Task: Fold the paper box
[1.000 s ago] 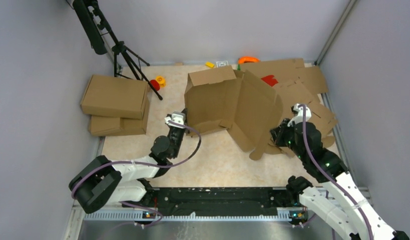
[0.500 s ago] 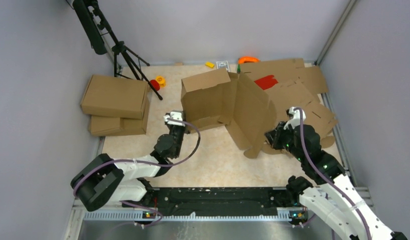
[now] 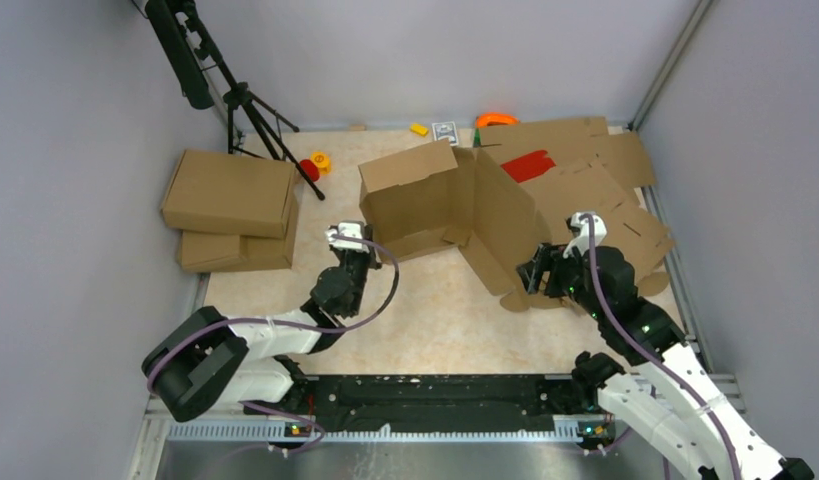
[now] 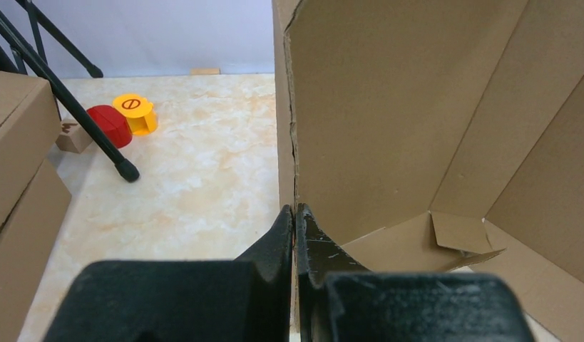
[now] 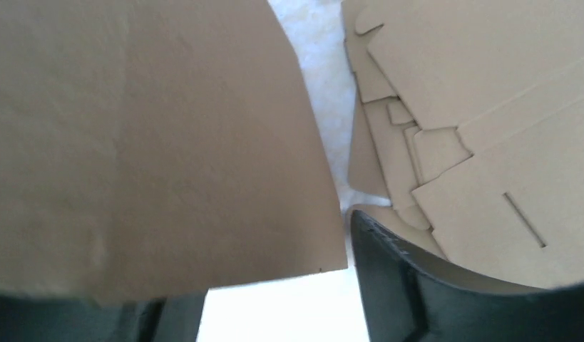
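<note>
Top external view, read from the left: two finished boxes [image 3: 230, 205] are stacked at about ten o'clock on the surface [image 3: 435, 320], well apart from the work. Next comes the left claw [image 3: 347, 240], clenched on the nine o'clock upright edge of the paper box [image 3: 450, 205]. The left wrist view shows its fingertips [image 4: 278, 239] pinched flat on that thin wall. The paper box stands mid-surface toward twelve o'clock, only half formed: one wall is raised on the left and a big panel slants down toward four o'clock. At that panel's lower edge sits the right claw [image 3: 533, 275], released. The right wrist view shows its jaws apart, with the panel's rounded corner lying across one side, not pinched. Beyond it, at two o'clock, lies the heap of flat sheets [image 3: 605, 175].

The step in hand looks like raising the walls, early in the fold. The next move probably calls for the right claw to take a fresh hold on the slanting panel and swing it upright while the left one anchors the opposite wall.

Against a second ago, the right claw has let go and moved toward nine o'clock, and the box has slid slightly that way too.
</note>
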Robot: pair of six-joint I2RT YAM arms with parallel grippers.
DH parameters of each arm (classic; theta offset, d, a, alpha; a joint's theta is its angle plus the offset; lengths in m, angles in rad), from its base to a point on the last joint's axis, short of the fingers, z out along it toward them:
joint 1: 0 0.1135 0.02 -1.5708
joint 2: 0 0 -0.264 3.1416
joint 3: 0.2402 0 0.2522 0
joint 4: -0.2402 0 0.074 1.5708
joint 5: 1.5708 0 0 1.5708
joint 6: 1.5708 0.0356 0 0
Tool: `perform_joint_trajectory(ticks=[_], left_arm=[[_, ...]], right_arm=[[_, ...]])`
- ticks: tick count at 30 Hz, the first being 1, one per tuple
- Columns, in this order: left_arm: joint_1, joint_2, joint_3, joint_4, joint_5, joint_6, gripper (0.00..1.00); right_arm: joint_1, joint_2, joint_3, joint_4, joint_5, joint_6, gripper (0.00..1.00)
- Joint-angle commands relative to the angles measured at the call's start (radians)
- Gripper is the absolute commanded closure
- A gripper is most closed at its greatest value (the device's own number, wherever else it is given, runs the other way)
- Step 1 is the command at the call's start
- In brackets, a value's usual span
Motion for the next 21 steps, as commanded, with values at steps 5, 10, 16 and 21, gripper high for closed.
perform_joint_trajectory(ticks=[5,10,16,21], left_arm=[[-0.001,-0.015,-0.013,-0.037,0.050,0.092,1.00],[-0.002,-0.029,0.007,-0.088,0.076,0.109,1.00],[-0.002,-0.031,0.032,-0.132,0.093,0.107,1.00],[-0.001,-0.031,0.059,-0.202,0.095,0.071,0.91]], right_arm=[[-0.002,-0.012,0.000,0.196,0.059,-0.159,0.21],[-0.003,-0.042,-0.004,0.292,-0.001,-0.254,0.21],[-0.003,0.024,0.034,0.250,-0.042,-0.252,0.67],[-0.003,0.047,0.044,0.219,-0.088,-0.201,0.89]])
